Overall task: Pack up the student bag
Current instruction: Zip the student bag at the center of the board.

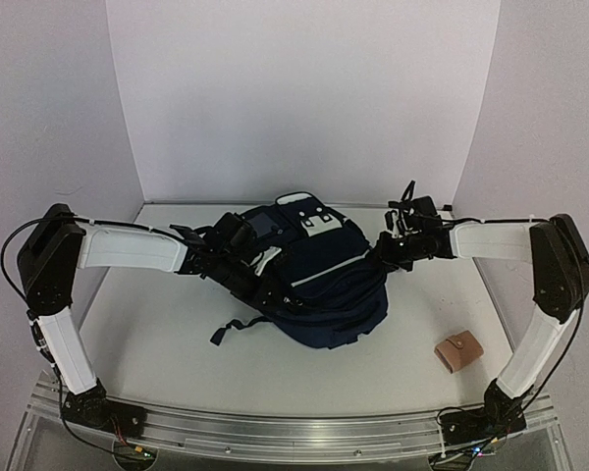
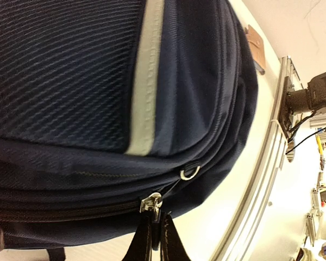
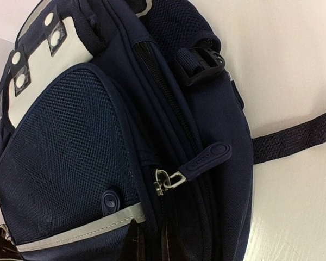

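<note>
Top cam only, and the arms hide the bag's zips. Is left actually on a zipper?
Observer: Yes. In the left wrist view the left gripper is shut on a metal zip pull on the bag.
Operator: And right?
Observer: In its wrist view the right gripper is shut, tips against a seam just below the grey stripe. I can't tell whether it pinches fabric.
Operator: Any free pull near it?
Observer: Yes, a navy rubber-tabbed pull lies just ahead of its fingers, untouched.
</note>
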